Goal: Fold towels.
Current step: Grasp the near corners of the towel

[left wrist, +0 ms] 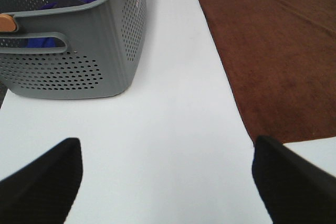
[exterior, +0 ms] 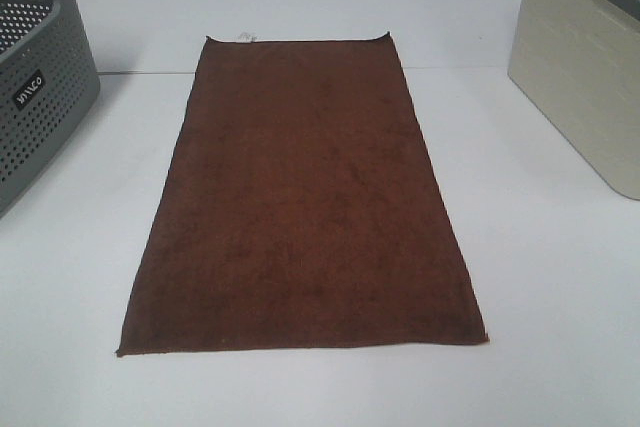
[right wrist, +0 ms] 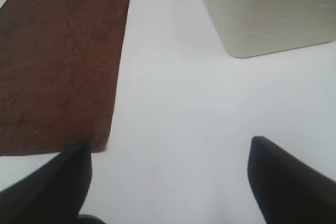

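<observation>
A dark reddish-brown towel lies flat and unfolded in the middle of the white table, long side running away from me, with a small white tag on its far short edge. It also shows in the left wrist view and in the right wrist view. Neither arm appears in the exterior high view. My left gripper is open and empty above bare table, left of the towel's near corner. My right gripper is open and empty, right of the towel's other near corner.
A grey perforated basket stands at the left; the left wrist view shows blue and dark cloth inside it. A beige bin stands at the right and also shows in the right wrist view.
</observation>
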Action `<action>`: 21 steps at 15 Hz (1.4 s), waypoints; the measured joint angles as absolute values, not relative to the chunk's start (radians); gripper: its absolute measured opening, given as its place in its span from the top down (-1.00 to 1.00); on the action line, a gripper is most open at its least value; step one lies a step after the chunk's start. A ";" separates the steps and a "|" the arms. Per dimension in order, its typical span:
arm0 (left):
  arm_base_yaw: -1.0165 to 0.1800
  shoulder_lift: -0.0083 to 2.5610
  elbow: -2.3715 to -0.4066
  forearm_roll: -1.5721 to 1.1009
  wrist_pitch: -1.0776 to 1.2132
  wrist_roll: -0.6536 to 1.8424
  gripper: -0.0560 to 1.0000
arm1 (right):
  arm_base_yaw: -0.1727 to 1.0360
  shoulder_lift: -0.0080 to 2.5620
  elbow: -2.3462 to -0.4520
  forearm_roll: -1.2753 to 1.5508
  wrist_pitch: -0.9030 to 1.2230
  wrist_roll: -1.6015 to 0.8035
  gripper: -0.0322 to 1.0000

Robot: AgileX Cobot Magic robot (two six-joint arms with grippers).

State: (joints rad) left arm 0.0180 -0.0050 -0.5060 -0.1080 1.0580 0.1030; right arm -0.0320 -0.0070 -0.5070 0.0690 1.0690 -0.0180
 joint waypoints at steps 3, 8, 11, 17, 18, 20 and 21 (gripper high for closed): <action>0.018 -0.005 -0.506 -0.108 1.058 0.103 -0.68 | -0.032 -0.007 -0.507 0.069 1.069 -0.018 -0.55; 0.018 -0.005 -0.506 -0.108 1.058 0.103 -0.68 | -0.032 -0.007 -0.507 0.069 1.069 -0.018 -0.55; 0.018 -0.002 -0.517 -0.115 1.004 0.083 -0.68 | -0.032 -0.007 -0.507 0.069 1.069 -0.018 -0.55; 0.018 0.214 -0.510 -0.291 0.636 0.069 -0.65 | -0.032 0.152 -0.523 0.071 0.800 -0.013 -0.55; 0.018 0.280 -0.506 -0.327 0.609 0.069 -0.64 | -0.032 0.201 -0.523 0.074 0.747 0.000 -0.54; 0.018 0.432 -0.506 -0.396 0.595 0.069 -0.64 | -0.032 0.323 -0.523 0.101 0.656 0.018 -0.52; 0.018 0.508 -0.506 -0.437 0.595 0.069 -0.64 | -0.032 0.396 -0.523 0.134 0.618 0.027 -0.52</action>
State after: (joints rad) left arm 0.0180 0.5080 -0.5060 -0.4370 0.5950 0.0690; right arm -0.0320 0.3960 -0.5230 0.1340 0.6180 0.0270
